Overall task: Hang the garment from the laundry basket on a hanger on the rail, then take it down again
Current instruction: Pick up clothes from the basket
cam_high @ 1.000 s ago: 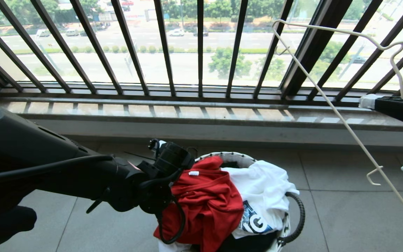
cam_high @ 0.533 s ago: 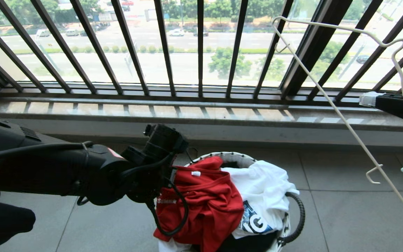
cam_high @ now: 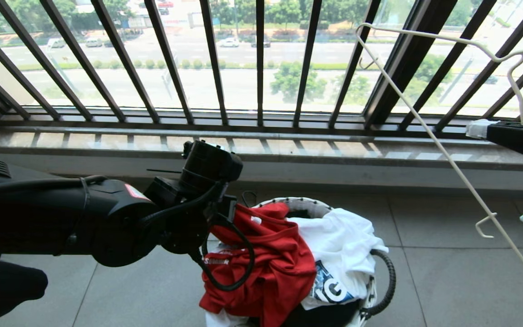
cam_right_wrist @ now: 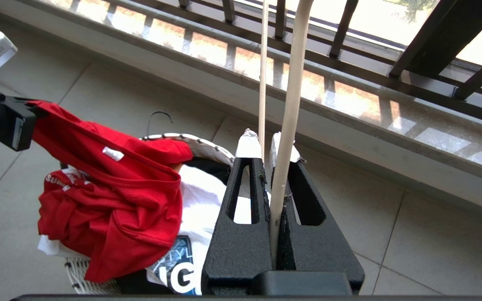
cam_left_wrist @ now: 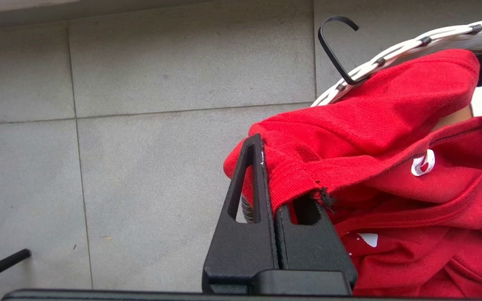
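Since a second ago the left gripper has risen from the heap toward the window sill, drawing a fold of the garment up with it. Its jaws are clamped on the red T-shirt's ribbed edge, apparently the collar, though the fingers hide part of the seam. Most of the garment still lies in the laundry basket, draped over its near-left rim, beside a white printed T-shirt that fills the right side. Dark cloth shows beneath both. At the right edge of the head view the right gripper is closed on the hanger, pinching the thin cream wire and holding the frame up before the barred window, well apart from the basket on the tiled floor.
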Controlling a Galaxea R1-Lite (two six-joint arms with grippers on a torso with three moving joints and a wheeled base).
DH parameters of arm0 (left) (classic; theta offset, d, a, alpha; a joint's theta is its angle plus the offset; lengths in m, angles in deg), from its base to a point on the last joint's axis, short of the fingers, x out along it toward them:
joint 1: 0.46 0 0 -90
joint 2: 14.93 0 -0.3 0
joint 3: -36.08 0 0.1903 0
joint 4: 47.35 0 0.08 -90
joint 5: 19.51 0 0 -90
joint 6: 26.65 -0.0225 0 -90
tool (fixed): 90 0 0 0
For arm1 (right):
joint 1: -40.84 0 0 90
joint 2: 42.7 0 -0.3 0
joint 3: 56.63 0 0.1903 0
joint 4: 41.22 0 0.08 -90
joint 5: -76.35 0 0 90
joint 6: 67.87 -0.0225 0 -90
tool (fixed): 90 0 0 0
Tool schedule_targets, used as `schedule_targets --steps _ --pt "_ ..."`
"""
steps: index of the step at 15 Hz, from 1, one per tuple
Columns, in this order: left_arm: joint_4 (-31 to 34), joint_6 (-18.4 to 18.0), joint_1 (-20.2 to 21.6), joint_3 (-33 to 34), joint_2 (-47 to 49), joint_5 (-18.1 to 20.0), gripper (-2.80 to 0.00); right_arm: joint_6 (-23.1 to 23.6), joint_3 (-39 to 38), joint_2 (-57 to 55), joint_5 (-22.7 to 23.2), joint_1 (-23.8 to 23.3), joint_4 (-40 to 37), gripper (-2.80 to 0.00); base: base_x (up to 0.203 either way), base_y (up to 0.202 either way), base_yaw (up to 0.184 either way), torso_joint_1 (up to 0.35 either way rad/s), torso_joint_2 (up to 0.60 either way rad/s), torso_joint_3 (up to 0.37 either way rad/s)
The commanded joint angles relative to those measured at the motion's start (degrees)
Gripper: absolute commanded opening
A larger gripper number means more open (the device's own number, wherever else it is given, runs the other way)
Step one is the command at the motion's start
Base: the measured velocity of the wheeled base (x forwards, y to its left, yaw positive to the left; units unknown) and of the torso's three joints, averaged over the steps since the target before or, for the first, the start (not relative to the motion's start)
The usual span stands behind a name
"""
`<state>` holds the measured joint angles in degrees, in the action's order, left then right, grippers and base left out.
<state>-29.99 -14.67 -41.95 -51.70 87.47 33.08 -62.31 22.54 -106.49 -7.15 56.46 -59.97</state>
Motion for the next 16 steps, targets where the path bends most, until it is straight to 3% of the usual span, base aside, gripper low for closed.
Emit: schedule_targets --steps 1,16 --pt "-0.12 0.00 -0.76 0.24 -0.46 -0.21 -2.80 0.07 0.00 -0.10 0.07 0.03 0.04 -2.80 0.000 0.000 0.000 0.009 0.00 0.106" --pt "-0.58 0.24 -0.78 0.87 -0.89 -0.82 -2.80 0.15 -0.35 -0.10 0.09 0.03 0.04 -2.80 0.000 0.000 0.000 0.002 0.00 0.196"
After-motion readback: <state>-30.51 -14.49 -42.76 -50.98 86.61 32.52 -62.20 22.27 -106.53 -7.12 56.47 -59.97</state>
